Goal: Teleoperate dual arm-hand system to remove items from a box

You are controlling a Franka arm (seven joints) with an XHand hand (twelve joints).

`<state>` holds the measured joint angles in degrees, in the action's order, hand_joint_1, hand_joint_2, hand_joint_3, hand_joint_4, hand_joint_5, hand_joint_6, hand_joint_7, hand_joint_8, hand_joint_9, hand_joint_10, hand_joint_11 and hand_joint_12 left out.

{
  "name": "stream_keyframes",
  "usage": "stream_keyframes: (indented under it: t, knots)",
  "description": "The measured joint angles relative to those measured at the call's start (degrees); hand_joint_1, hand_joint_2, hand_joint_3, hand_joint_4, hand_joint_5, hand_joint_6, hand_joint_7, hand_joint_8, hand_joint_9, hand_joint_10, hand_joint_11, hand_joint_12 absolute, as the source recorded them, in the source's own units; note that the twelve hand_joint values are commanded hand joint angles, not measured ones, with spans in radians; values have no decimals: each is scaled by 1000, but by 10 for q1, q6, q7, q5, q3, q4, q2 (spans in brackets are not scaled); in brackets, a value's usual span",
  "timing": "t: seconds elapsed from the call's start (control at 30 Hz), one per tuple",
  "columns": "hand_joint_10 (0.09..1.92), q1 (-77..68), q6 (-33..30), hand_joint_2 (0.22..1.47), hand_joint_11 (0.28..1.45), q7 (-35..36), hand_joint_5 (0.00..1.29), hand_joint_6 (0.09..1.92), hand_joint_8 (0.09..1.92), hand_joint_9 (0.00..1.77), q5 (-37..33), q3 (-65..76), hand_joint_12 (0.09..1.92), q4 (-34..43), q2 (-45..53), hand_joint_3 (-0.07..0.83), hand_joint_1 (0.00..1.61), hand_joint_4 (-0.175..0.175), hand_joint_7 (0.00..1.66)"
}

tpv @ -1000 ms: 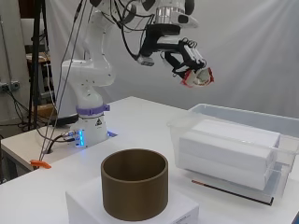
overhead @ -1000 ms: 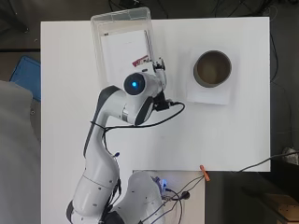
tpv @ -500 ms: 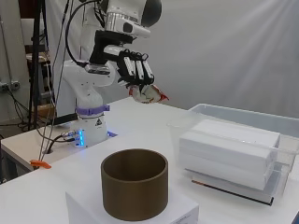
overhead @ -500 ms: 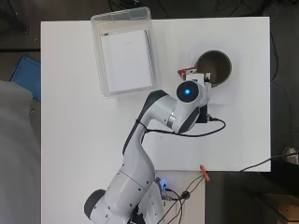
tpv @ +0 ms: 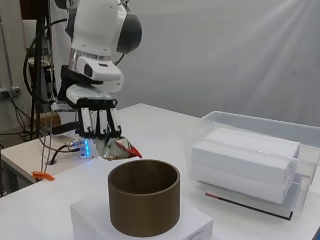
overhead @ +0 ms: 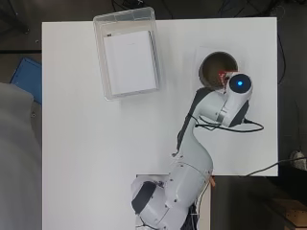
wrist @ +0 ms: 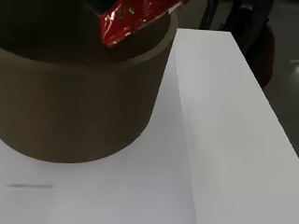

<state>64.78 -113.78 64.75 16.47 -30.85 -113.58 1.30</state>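
Hand carrying a red wrapper to the brown pot, right of frame.
Overhead: arm hides the hand; a red scrap shows at the pot (overhead: pixel 217 69) rim, box (overhead: pixel 127 51) upper left. Side: hand (tpv: pixel 98 122) points down, fingers curled on the wrapper (tpv: pixel 120 149), just above the pot's left rim. Looks light, crinkly, slippery foil; pinch a bunched edge. Wrist: wrapper (wrist: pixel 135 14) hangs over the pot mouth.
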Motion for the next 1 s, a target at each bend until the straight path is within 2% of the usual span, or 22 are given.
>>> stream_keyframes:
  t: [0.03, 0.07, 0.1, 0.13, 0.2, 0.23, 0.27, 0.3, 0.33, 0.37, 0.4, 0.43, 0.47, 0.5, 0.53, 0.57, 0.67, 0.73, 0.8, 0.9, 1.0]
  knots:
    - [1439, -10, 0, 1174, 704, -9, 842, 1062, 1355, 1162, 13, 7, 1509, 18, 16, -2, 1136, -49, 1011]
    - [1388, -20, 3, 1170, 682, -21, 843, 1012, 1328, 1164, 29, 13, 1488, 39, 32, -1, 1186, -111, 988]
    - [1361, -35, 10, 1167, 651, -38, 847, 983, 1314, 1146, 52, 19, 1448, 64, 50, -1, 1213, -144, 975]
    - [1353, -48, 16, 1165, 629, -51, 851, 969, 1312, 1129, 72, 25, 1412, 83, 67, 0, 1226, -161, 966]
    - [1403, -72, 29, 1180, 638, -63, 817, 996, 1352, 1148, 91, 32, 1446, 114, 104, 2, 1229, -173, 937]
    - [1435, -84, 38, 1186, 657, -59, 817, 1078, 1332, 1168, 89, 32, 1482, 120, 121, 1, 1128, -48, 962]
    - [1457, -92, 42, 1190, 672, -54, 818, 1143, 1312, 1183, 87, 30, 1508, 121, 128, 1, 1047, 53, 989]
    - [1473, -96, 43, 1194, 681, -52, 816, 1187, 1296, 1192, 87, 27, 1528, 120, 130, 1, 996, 113, 1008]
    - [1482, -99, 46, 1197, 686, -53, 813, 1211, 1286, 1197, 88, 24, 1540, 120, 131, 1, 968, 145, 1019]
    - [1483, -103, 50, 1199, 690, -56, 810, 1226, 1275, 1203, 89, 19, 1551, 122, 132, 1, 953, 162, 1030]
    - [1473, -110, 54, 1158, 695, -59, 677, 878, 1252, 1203, 90, 15, 1578, 126, 136, -4, 887, 111, 1010]
    - [1087, -120, 62, 959, 535, -65, 411, 506, 801, 799, 94, 12, 1179, 131, 140, -26, 624, 72, 642]
    - [701, -128, 76, 803, 425, -69, 220, 264, 440, 450, 97, 15, 752, 141, 147, -27, 396, 54, 352]
    - [427, -137, 96, 713, 386, -73, 110, 130, 224, 256, 97, 23, 436, 155, 156, -19, 259, 47, 178]
    - [252, -157, 140, 667, 382, -82, 53, 87, 108, 168, 95, 41, 236, 190, 179, -11, 187, 47, 86]
    - [155, -177, 182, 644, 385, -90, 24, 87, 87, 130, 94, 57, 126, 228, 202, -6, 154, 51, 40]
    - [87, -219, 282, 632, 394, -104, 1, 87, 87, 109, 90, 85, 87, 348, 257, 1, 136, 56, 3]
    - [87, -224, 301, 664, 423, -110, 0, 87, 87, 223, 88, 89, 87, 414, 265, 3, 122, 48, 56]
    - [87, -227, 291, 692, 438, -113, 0, 87, 87, 294, 86, 95, 87, 441, 256, 6, 108, 32, 100]
    - [87, -241, 263, 771, 446, -113, 60, 87, 87, 385, 75, 110, 87, 380, 208, 8, 57, 22, 213]
    - [87, -263, 220, 805, 472, -93, 164, 87, 87, 481, 50, 132, 87, 258, 119, 5, 37, 30, 332]
